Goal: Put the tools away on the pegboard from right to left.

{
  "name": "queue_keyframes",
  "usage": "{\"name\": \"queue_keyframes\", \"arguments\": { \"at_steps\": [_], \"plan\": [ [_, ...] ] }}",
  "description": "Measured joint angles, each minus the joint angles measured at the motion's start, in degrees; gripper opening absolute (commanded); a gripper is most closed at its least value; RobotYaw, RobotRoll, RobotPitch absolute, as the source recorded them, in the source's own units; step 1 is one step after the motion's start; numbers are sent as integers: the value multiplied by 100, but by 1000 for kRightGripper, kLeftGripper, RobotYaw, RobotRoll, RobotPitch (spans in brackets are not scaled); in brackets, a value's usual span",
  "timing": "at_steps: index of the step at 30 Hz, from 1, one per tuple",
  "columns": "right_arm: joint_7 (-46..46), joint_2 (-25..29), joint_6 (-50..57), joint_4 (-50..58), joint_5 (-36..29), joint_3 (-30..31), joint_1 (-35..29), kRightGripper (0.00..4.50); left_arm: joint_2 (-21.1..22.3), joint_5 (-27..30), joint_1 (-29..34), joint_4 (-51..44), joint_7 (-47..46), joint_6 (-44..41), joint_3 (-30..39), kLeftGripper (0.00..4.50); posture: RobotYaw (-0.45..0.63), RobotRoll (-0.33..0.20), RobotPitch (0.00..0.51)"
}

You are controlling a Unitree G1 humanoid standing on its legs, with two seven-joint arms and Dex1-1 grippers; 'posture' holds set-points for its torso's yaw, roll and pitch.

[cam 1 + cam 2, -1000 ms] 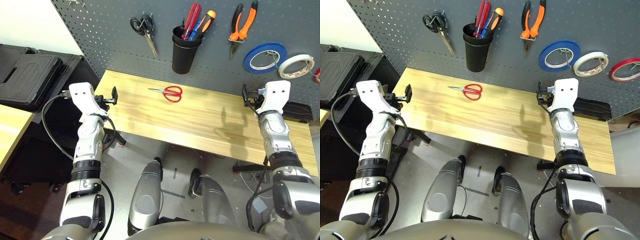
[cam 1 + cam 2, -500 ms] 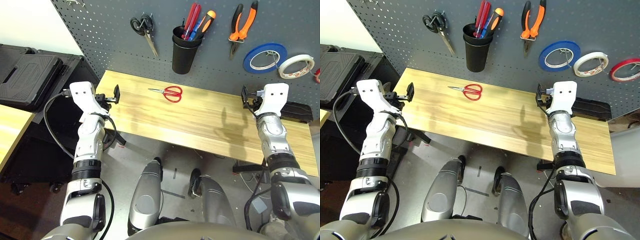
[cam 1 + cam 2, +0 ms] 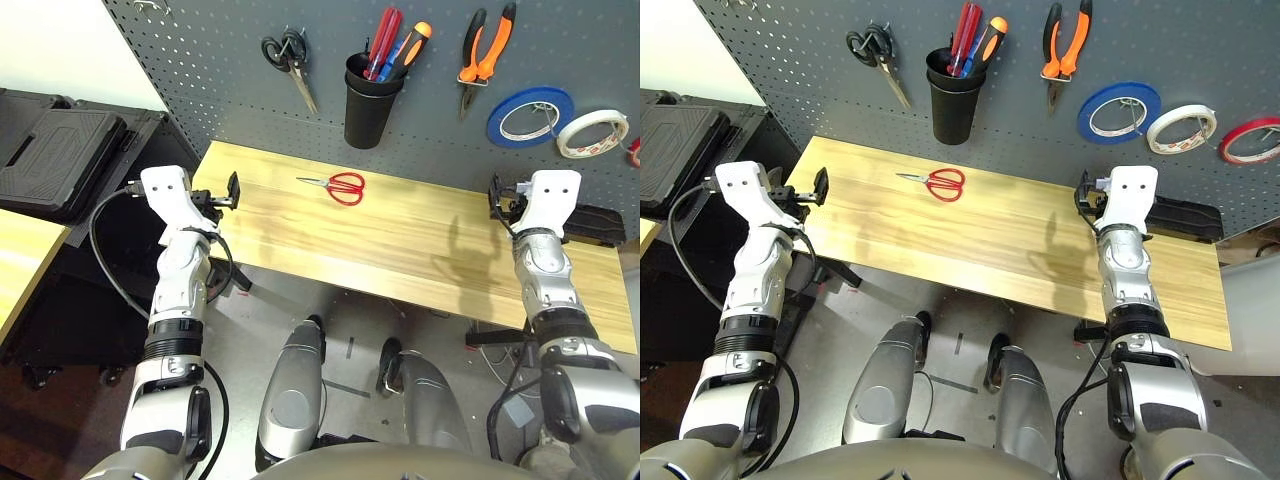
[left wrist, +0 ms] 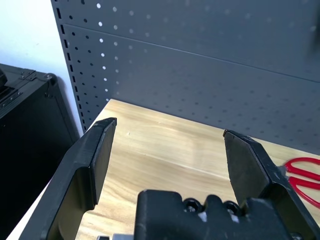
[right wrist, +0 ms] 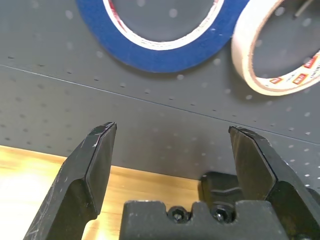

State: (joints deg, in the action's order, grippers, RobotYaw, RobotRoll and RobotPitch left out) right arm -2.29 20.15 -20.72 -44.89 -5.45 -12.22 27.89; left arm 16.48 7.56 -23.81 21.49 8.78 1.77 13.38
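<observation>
Lying flat on light wooden table: red-handled scissors, sole tool unhung, below dark grey perforated pegboard. Left gripper, right gripper wide open, empty.

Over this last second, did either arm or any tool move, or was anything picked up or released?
Only a small change: the right hand swung slightly to the right, turning more toward the pegboard. Nothing was grasped or released. The left hand kept its place with open fingers, and the red scissors lie in the same spot on the table.
</observation>
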Motion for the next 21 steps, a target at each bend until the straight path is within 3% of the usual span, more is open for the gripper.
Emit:
{"name": "queue_keyframes", "arguments": {
  "at_steps": [21],
  "plan": [
    [-645,85,-139,-268,25,-278,-1,4500,18,13,-91,384,155,243,4,4458,284,0,194]
  ]
}}
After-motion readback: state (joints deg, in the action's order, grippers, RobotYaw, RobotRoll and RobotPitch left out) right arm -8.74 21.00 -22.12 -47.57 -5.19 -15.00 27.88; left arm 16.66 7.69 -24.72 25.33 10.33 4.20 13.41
